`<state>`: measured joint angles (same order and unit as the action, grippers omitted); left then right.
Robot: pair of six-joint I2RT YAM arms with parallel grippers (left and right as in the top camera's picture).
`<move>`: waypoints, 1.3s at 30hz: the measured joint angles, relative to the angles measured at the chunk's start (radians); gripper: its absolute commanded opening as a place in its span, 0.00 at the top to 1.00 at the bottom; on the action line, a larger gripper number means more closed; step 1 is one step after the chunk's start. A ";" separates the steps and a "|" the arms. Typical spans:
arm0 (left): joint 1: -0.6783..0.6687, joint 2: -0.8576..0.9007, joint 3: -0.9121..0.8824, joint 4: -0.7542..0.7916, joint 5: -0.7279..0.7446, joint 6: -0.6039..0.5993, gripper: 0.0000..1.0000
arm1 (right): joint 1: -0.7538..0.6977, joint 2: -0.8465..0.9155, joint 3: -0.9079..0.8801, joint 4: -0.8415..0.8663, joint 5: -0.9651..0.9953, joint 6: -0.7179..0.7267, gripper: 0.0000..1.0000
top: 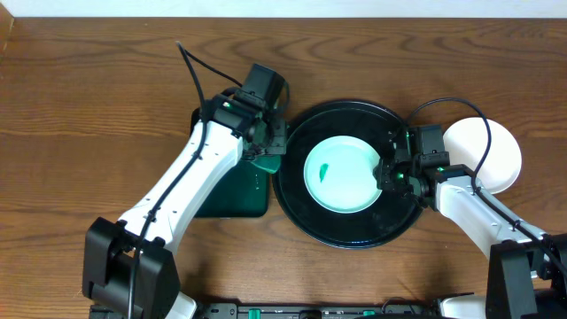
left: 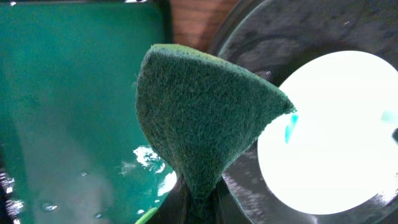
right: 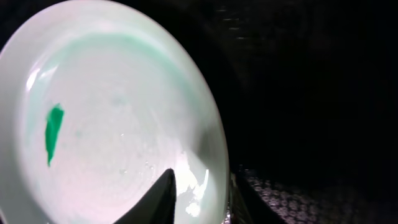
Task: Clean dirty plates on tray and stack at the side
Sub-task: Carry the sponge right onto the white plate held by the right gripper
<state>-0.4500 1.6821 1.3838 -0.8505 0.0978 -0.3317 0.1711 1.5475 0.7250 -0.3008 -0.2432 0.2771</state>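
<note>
One dirty plate [top: 341,173], white with a pale mint tint and a green smear [right: 53,130], lies in the middle of the round black tray [top: 354,239]. At the plate's right rim, my right gripper [top: 387,173] is open. One finger is over the plate's inside and the other is outside the rim [right: 202,177]. My left gripper [top: 266,152] hangs at the tray's left edge, shut on a dark green scouring sponge [left: 199,118]. The sponge fans out above the jaws. In the left wrist view the plate [left: 336,137] lies just right of the sponge, its edge overlapped by the sponge's tip.
A white plate [top: 496,155] sits on the wooden table right of the black tray, behind my right arm. A rectangular dark green tray [top: 230,190], wet with droplets [left: 74,93], lies left of the black tray under my left arm.
</note>
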 measured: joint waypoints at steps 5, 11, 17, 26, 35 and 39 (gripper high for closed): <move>-0.050 0.000 0.000 0.045 0.000 -0.048 0.93 | 0.000 0.000 0.000 0.011 -0.027 0.001 0.73; -0.116 0.000 0.000 0.115 0.000 -0.126 0.93 | 0.000 0.000 0.000 0.029 0.014 0.000 0.76; -0.177 0.006 0.000 0.157 0.000 -0.216 0.93 | 0.001 0.028 0.000 0.031 0.036 0.005 0.87; -0.213 0.103 0.000 0.180 0.001 -0.271 0.93 | 0.005 0.066 0.000 0.055 0.032 0.026 0.99; -0.222 0.161 0.000 0.184 0.000 -0.297 0.93 | 0.006 0.066 0.000 0.055 0.033 0.035 0.99; -0.232 0.195 0.000 0.202 0.001 -0.301 0.93 | 0.025 0.066 0.000 0.049 0.035 0.056 0.95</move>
<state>-0.6819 1.8774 1.3834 -0.6487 0.0986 -0.6323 0.1963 1.6138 0.7250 -0.2520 -0.2077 0.3336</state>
